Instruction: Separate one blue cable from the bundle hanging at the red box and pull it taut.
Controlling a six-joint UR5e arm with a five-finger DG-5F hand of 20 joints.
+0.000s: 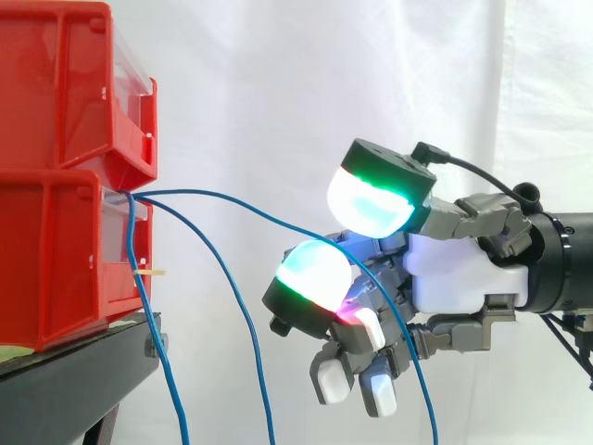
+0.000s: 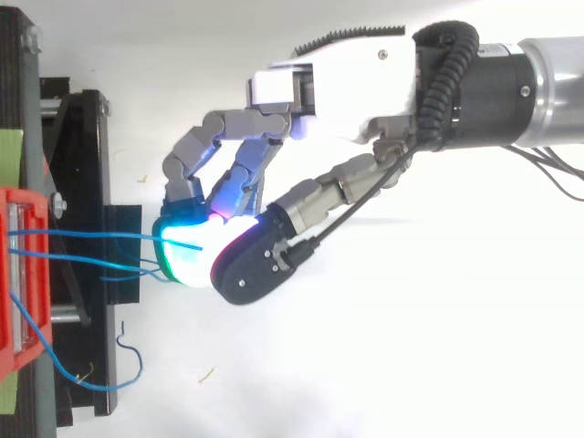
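Several blue cables come out between the two stacked red bins (image 1: 56, 250) at the left. One blue cable (image 1: 241, 206) arcs out to the right, apart from the others, and runs into my hand (image 1: 463, 278). The fingers are curled round it, with the glowing cyan and magenta pads (image 1: 315, 278) pressed together on it. Past the hand the cable drops down and out of view. From above, this cable (image 2: 91, 234) runs from the bin (image 2: 23, 274) to the cyan pad (image 2: 187, 251). It still sags slightly.
Two more blue cables (image 1: 241, 315) hang from the bins toward the floor, one close to the black stand (image 1: 74, 380). A loose blue cable end (image 2: 100, 388) curls below the stand. A white curtain is behind.
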